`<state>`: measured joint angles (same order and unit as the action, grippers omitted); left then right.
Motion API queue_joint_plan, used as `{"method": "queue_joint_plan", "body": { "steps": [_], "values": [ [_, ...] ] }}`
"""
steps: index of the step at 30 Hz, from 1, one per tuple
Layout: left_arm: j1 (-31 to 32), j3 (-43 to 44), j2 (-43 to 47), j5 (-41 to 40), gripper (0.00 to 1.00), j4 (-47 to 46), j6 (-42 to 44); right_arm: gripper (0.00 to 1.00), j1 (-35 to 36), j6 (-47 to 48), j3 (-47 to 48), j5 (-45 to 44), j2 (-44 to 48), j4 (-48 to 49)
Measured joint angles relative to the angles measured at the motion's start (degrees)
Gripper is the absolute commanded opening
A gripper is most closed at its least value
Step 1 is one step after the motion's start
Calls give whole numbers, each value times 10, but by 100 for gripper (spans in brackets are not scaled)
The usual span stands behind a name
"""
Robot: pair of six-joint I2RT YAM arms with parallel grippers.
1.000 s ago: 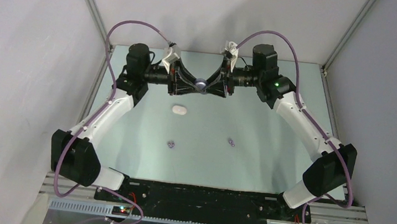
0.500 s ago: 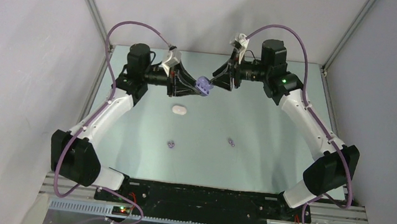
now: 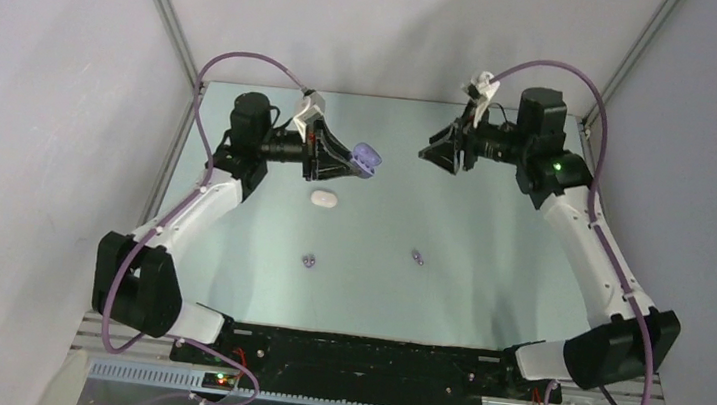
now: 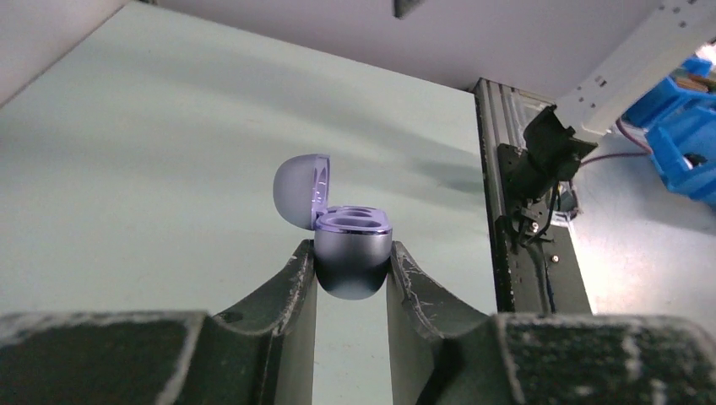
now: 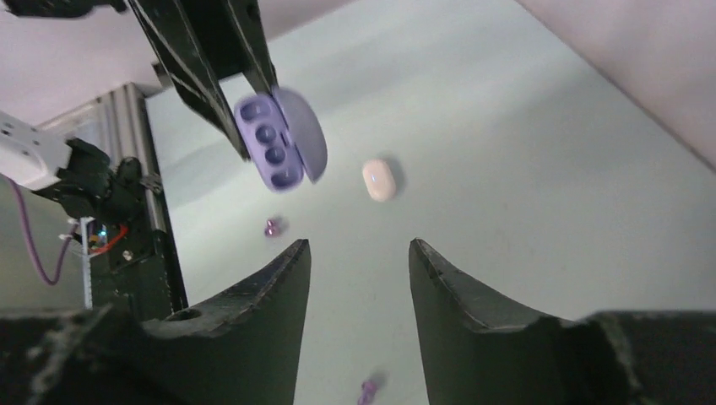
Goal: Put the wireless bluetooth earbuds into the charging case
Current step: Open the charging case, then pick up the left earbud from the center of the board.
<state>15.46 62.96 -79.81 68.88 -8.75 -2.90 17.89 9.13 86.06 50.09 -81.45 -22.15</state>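
My left gripper [image 3: 361, 162] is shut on a purple charging case [image 3: 367, 156] and holds it in the air above the far part of the table. Its lid is open and its wells look empty in the left wrist view [image 4: 352, 253] and in the right wrist view [image 5: 279, 137]. My right gripper [image 3: 428, 153] is open and empty, a short way right of the case. Two purple earbuds lie on the table, one [image 3: 308, 259] left of centre and one [image 3: 417, 258] right of centre; both show in the right wrist view, the first [image 5: 272, 226] and the second [image 5: 368, 390]. No white earbuds are in view.
A closed white case [image 3: 324, 198] lies on the table below my left gripper, also in the right wrist view [image 5: 379, 180]. Grey walls stand on three sides. The black base plate [image 3: 368, 359] runs along the near edge.
My right gripper let go of the purple case, opened and drew back to the right and up. The case's lid now stands open. My left gripper still holds the case.
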Motion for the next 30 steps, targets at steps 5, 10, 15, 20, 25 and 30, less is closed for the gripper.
{"method": "queue_joint_plan", "body": {
  "steps": [5, 10, 15, 20, 25, 30],
  "values": [
    [-2, -25, 0, -27, 0, -30, -43, 33, 0, 6, -112, -89, 51, -42],
    [-3, -26, 9, -52, 0, -41, -61, 32, 22, -24, -235, -204, 32, -72],
    [-5, -39, 29, -77, 0, -45, -63, 34, 79, -6, -284, -270, -4, -90],
    [-12, -59, 46, -95, 0, -45, -63, 35, 119, 2, -285, -304, -26, -88],
    [-17, -73, 60, -104, 0, -45, -63, 36, 132, -1, -285, -338, -49, -88],
    [-21, -78, 68, -107, 0, -45, -63, 37, 139, -5, -285, -356, -72, -88]
  ]
}}
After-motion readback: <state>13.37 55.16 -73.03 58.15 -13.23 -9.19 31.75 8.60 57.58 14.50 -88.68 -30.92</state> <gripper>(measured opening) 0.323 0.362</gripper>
